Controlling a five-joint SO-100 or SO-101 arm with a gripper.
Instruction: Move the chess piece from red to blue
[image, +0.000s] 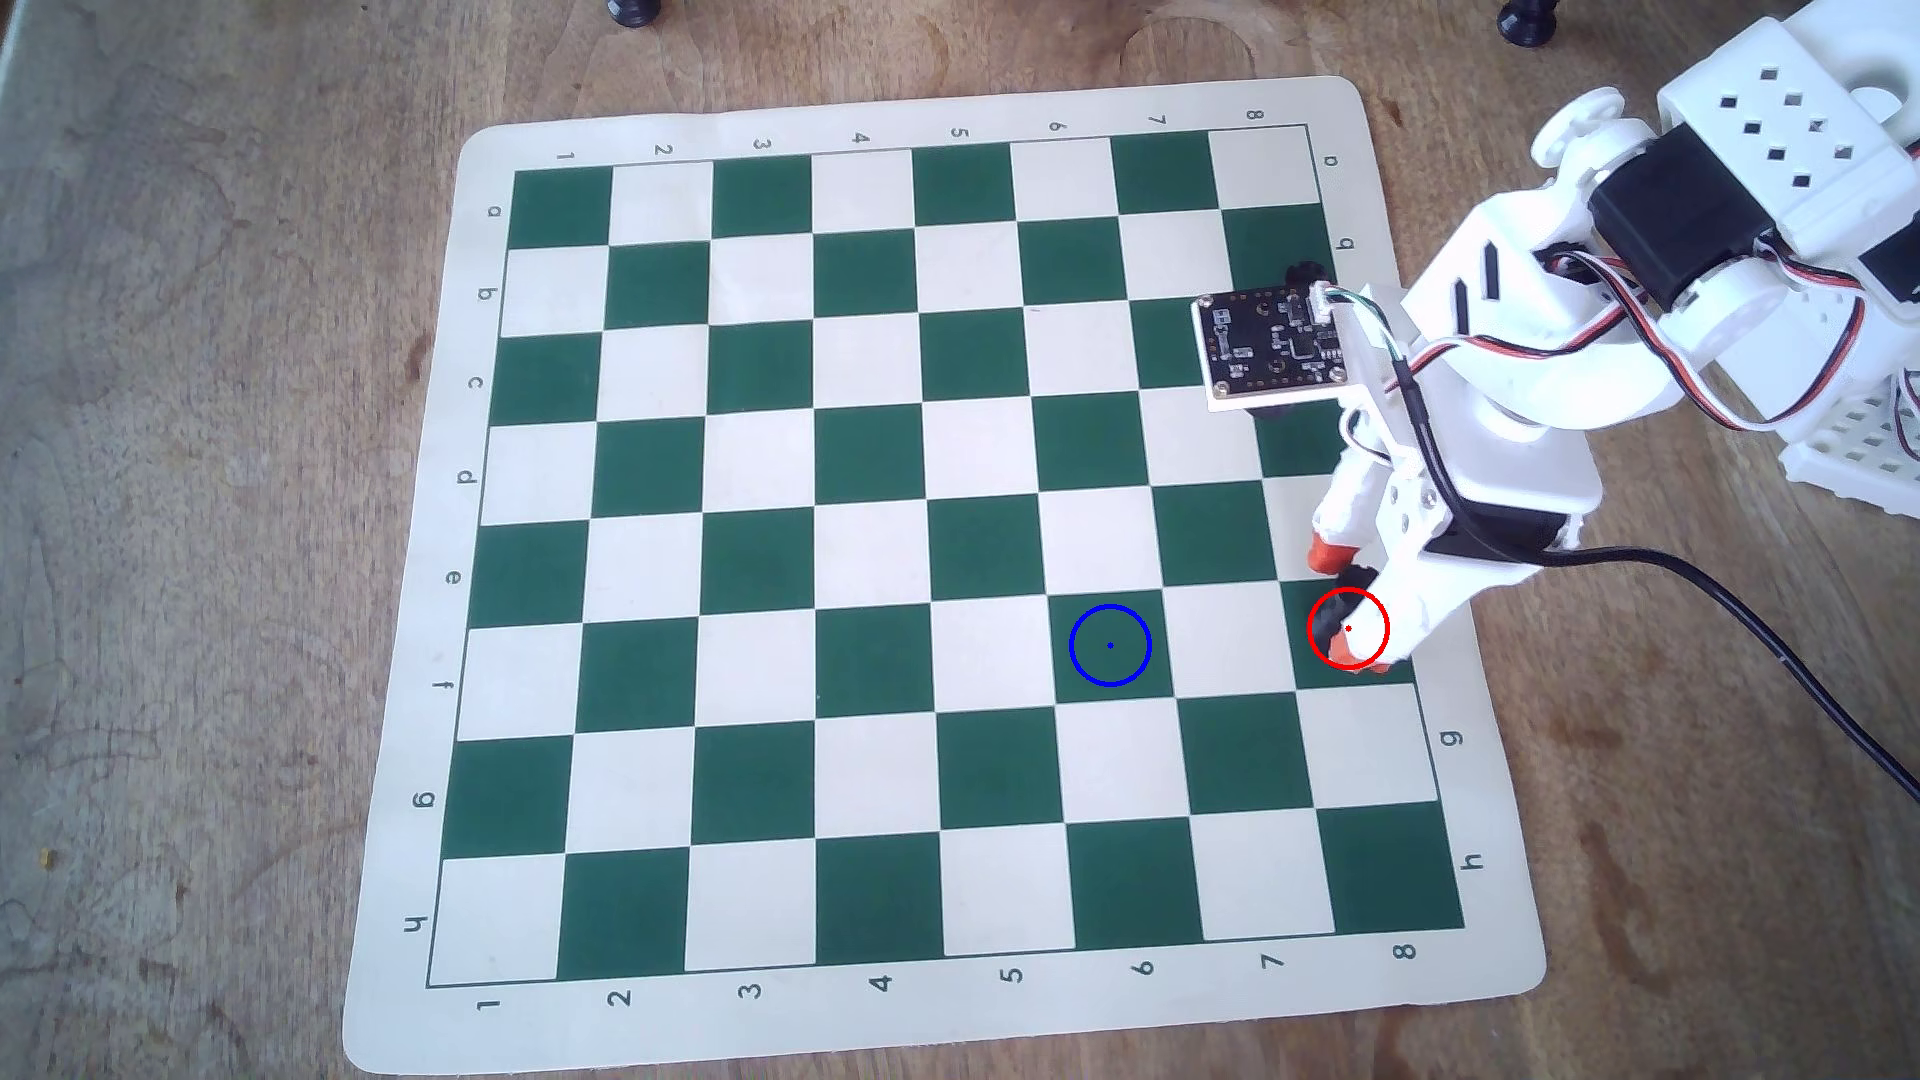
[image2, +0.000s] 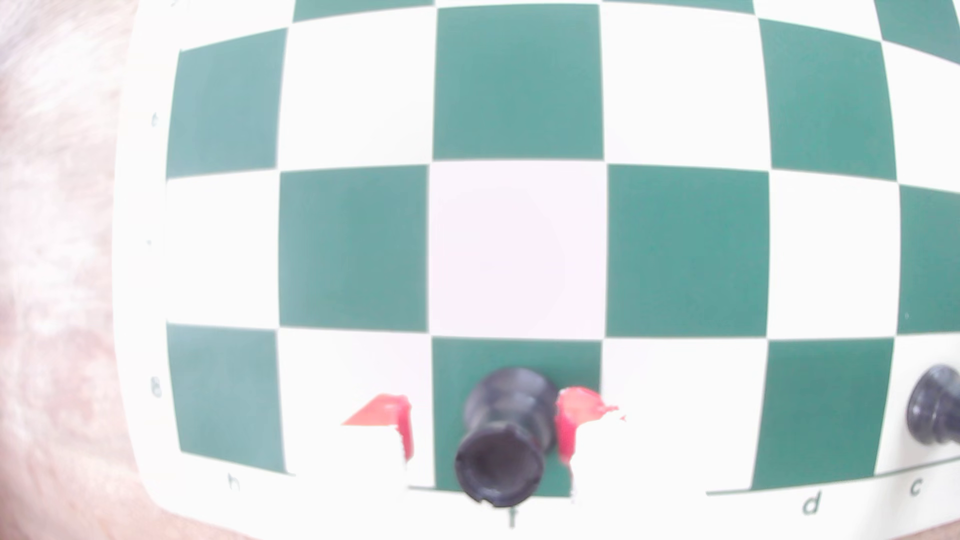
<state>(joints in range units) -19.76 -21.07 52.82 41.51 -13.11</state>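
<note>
Straddling the chess piece (image2: 501, 441) near the board's (image: 935, 104) right edge, your gripper's (image2: 485, 431) fingers stood apart, ready to clamp.

White plastic arm (image: 1538, 343), black servos, orange-tipped pincer (image: 1337, 608).

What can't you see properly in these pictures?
- The small matte black rook: in the overhead view the white arm and tool cover nearly all of it.
- Whether the red tool pads touch the rook: the wrist view is too blurred; a gap shows on the left.
- A second black piece: cut off by the wrist view's right edge.
- Two dark objects on the wooden table: cut off by the overhead view's top edge.
</note>
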